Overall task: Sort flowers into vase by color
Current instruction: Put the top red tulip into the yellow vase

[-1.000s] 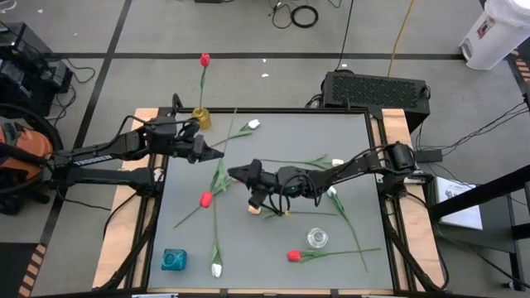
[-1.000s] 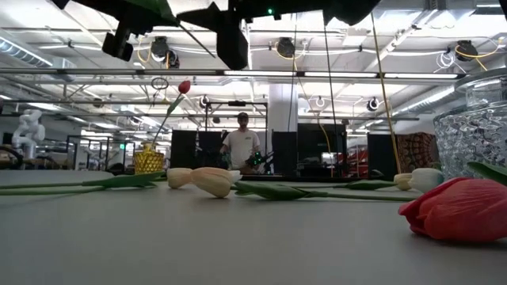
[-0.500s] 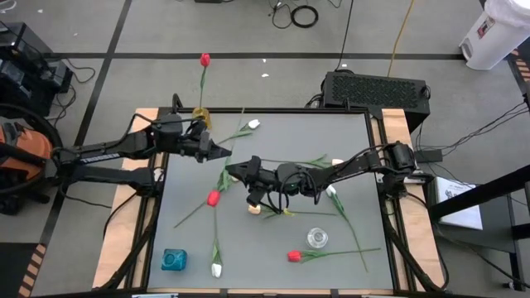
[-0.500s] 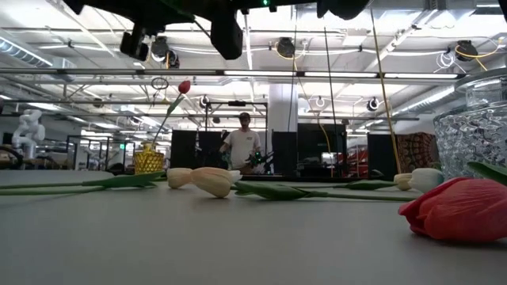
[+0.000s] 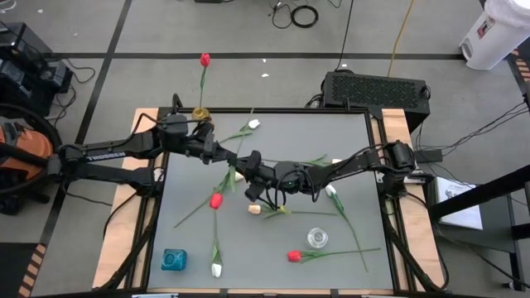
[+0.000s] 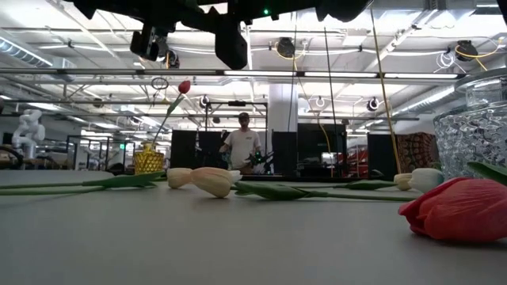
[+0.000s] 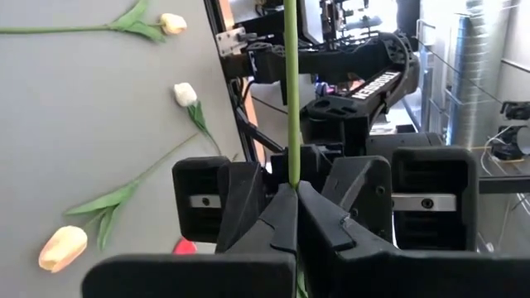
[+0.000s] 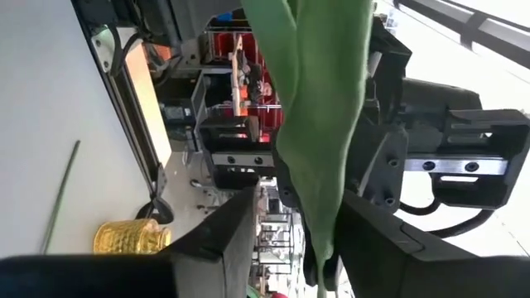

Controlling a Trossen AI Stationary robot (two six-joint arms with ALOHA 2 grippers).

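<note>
My left gripper [image 5: 225, 154] is high over the table's middle, shut on the thin green stem of a red tulip [image 5: 216, 199]. The stem's free end [image 5: 252, 112] points toward the far edge. My right gripper [image 5: 247, 161] is open close beside the left one. In the right wrist view its fingers stand on either side of the tulip's green leaf [image 8: 319, 99]. A gold vase [image 5: 201, 117] at the far left edge holds one upright red tulip [image 5: 204, 60]. Other tulips lie flat on the table: white [image 5: 253, 124], cream [image 5: 254, 209] and red [image 5: 293, 256]. My left gripper pinches the red tulip's stem [image 7: 292, 157] between its two shut fingers, partway along, above the head [image 7: 184, 246]. The fingers come about level from the table's left and lie across the stem. The tulip is lifted clear of the table. I cannot tell whether my right gripper touches the leaf.
A blue vase [image 5: 173, 260] stands near the front left and a clear glass vase [image 5: 316, 238] at the front right. More tulips lie at the right [image 5: 331, 192] and front [image 5: 216, 270]. A person [image 6: 241, 146] stands far behind the table.
My left gripper has carried the red tulip toward the table's right, still shut on its stem and clear of the table. My right gripper has barely moved, and the left gripper has come up beside it.
</note>
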